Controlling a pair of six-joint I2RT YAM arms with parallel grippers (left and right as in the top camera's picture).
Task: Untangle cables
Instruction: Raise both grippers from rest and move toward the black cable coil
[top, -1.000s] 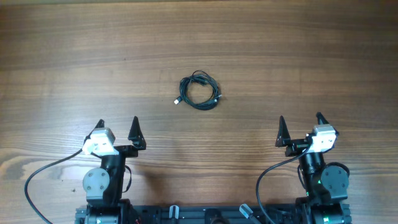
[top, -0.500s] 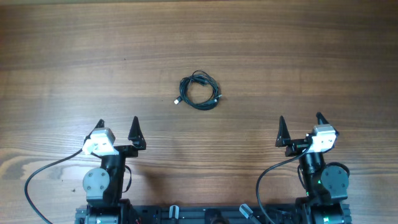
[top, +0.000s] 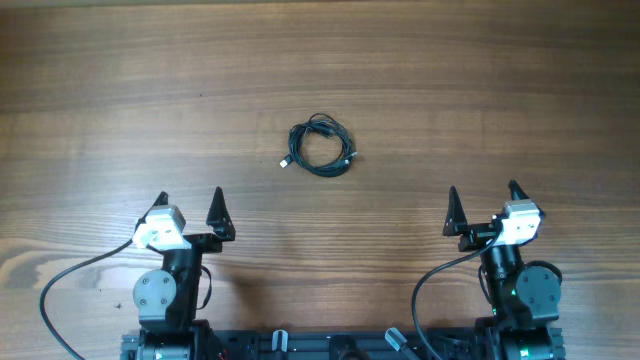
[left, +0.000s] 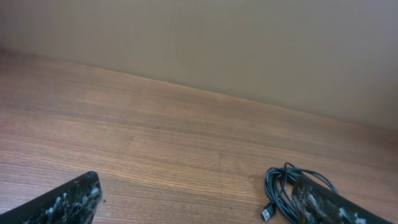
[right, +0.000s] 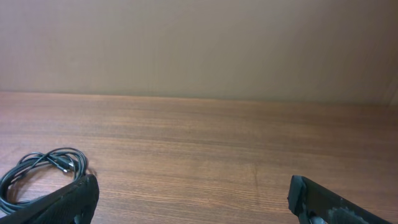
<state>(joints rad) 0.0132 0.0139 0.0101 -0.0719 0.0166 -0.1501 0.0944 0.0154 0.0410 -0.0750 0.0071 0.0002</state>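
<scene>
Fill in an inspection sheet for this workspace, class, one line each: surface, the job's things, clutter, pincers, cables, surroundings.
Surface: wooden table, bare grain showing.
Job's things: one thin dark cable coil lies mid-table, bundled and not yet untangled. Its metallic plug sticks out toward the left arm's side.
Clutter: nothing seen.
Pincers: left pincer and right pincer are both open and empty, well apart from the coil.
Cables: thick black arm leads curve from each arm toward the base.
Surroundings: plain beige wall behind the table.
</scene>
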